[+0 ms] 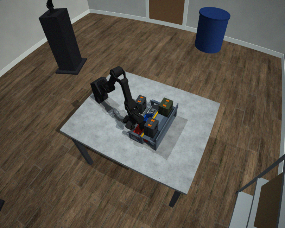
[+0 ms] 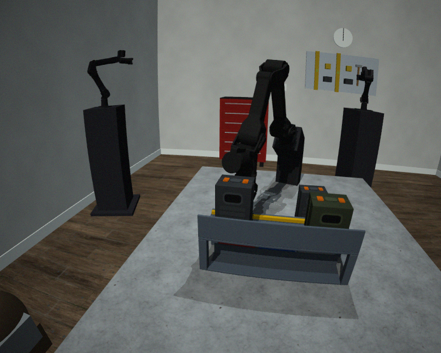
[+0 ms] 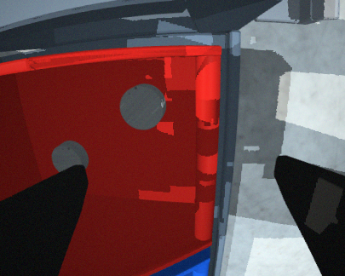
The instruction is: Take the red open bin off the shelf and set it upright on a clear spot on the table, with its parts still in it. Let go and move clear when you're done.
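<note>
Wrist view: pincer (image 3: 181,170) spread wide, nothing pinched; one finger over red bin (image 3: 112,170) (image 1: 138,130), other beyond shelf lip. Two round grey parts (image 3: 142,106) inside bin. Bin seated on grey shelf (image 1: 166,129) (image 2: 277,233), beside blue bin (image 3: 188,267) (image 1: 147,116). Shelf stands on bench (image 1: 108,147) (image 2: 145,296). Farther off: red drawer cabinet (image 2: 234,127), by wall.
</note>
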You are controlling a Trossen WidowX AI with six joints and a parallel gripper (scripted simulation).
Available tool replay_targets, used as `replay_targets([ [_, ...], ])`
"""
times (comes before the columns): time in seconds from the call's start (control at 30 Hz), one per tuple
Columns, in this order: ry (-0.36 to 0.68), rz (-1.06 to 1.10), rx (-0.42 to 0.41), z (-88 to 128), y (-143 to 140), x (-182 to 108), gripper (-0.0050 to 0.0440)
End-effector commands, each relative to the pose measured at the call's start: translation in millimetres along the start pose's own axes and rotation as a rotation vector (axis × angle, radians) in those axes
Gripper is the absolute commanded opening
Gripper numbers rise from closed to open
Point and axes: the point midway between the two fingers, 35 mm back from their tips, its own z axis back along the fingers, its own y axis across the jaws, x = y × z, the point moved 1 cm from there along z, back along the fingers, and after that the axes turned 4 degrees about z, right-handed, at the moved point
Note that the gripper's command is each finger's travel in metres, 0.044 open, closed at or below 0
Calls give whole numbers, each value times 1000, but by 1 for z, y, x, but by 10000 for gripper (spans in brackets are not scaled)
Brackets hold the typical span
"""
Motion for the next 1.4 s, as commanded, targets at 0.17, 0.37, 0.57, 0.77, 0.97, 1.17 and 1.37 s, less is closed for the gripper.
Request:
replay_targets([
  [0.17, -5, 0, 22, 9, 4, 1, 425],
  [0.37, -5, 0, 22, 9, 4, 1, 425],
  [0.57, -7, 0, 23, 11, 4, 2, 425],
  [0.77, -5, 0, 22, 12, 3, 1, 425],
  [0.97, -5, 0, 22, 12, 3, 1, 425],
  [1.17, -6, 0, 22, 13, 3, 2, 425],
  [1.37, -5, 0, 22, 13, 3, 1, 425],
])
